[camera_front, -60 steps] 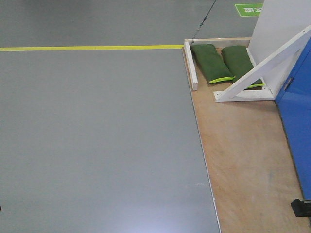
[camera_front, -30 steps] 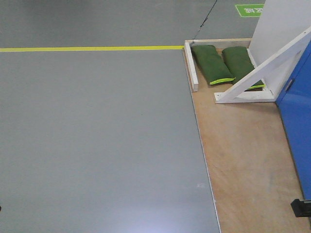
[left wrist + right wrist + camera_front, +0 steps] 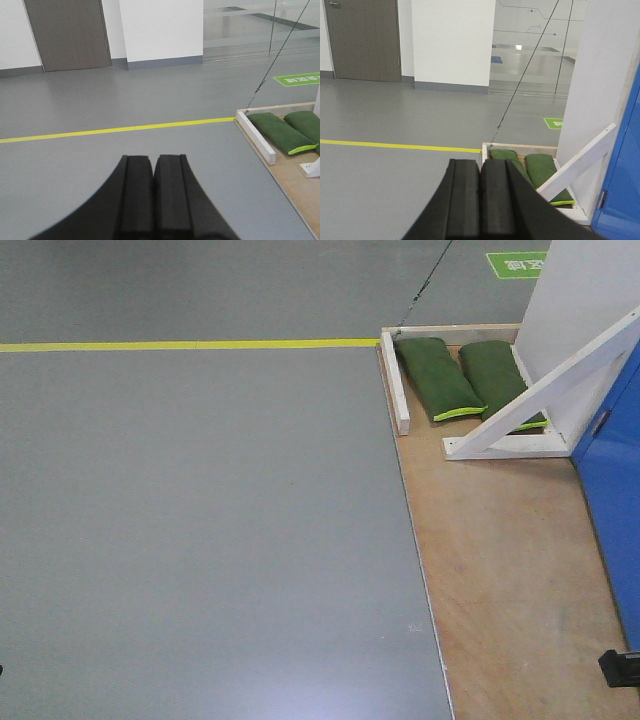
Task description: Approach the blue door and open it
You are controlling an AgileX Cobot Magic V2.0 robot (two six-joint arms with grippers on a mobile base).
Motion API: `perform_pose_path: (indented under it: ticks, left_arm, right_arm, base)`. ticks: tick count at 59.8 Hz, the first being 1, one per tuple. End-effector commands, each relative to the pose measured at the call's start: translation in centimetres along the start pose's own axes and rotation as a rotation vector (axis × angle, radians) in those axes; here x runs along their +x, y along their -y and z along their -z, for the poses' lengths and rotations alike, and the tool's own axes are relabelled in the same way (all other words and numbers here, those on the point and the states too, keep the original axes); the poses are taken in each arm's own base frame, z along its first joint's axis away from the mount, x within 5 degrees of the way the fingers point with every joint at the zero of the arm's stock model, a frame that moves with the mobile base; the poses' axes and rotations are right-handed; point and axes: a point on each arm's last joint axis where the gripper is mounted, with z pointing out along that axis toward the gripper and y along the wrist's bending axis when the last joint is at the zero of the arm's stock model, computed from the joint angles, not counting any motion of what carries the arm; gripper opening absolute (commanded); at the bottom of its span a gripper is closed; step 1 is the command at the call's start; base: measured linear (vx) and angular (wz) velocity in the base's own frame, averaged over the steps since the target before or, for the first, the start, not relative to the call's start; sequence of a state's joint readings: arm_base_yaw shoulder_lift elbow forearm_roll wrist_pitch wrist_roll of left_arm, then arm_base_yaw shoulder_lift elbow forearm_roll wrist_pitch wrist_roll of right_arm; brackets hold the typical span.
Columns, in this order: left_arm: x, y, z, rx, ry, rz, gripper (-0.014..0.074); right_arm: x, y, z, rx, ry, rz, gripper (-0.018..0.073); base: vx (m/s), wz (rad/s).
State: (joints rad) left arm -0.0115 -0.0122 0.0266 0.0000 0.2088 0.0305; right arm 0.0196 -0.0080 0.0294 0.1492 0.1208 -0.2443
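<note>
My left gripper (image 3: 152, 167) has its black padded jaws pressed together on nothing, above smooth grey floor (image 3: 125, 105) crossed by a yellow tape line (image 3: 115, 129). My right gripper (image 3: 480, 172) is likewise closed and empty. The glossy bright-blue door panel (image 3: 615, 490) stands at the far right, along the pale plywood base (image 3: 500, 570), just beside the white wooden braced frame (image 3: 545, 380) and two dark green sandbags (image 3: 440, 375).

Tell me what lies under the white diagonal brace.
One green sandbag runs under the brace, partly covered by it; a second sandbag lies beside it, uncovered, both on the plywood base.
</note>
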Motion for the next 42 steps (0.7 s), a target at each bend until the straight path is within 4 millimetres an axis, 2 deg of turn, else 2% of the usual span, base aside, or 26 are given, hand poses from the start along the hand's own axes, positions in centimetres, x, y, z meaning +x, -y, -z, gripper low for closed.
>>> perform_pose_path:
  ticks: [1, 42]
  left_arm:
    - [-0.63, 0.02, 0.09, 0.005, 0.092, 0.002, 0.007]
    - [-0.63, 0.02, 0.09, 0.005, 0.092, 0.002, 0.007]
  right_arm:
    - [-0.12, 0.13, 0.05, 0.022, 0.074, 0.005, -0.0008]
    - [-0.11, 0.13, 0.05, 0.022, 0.073, 0.005, -0.0008]
  base:
    - [0.04, 0.0]
    - [0.01, 0.0]
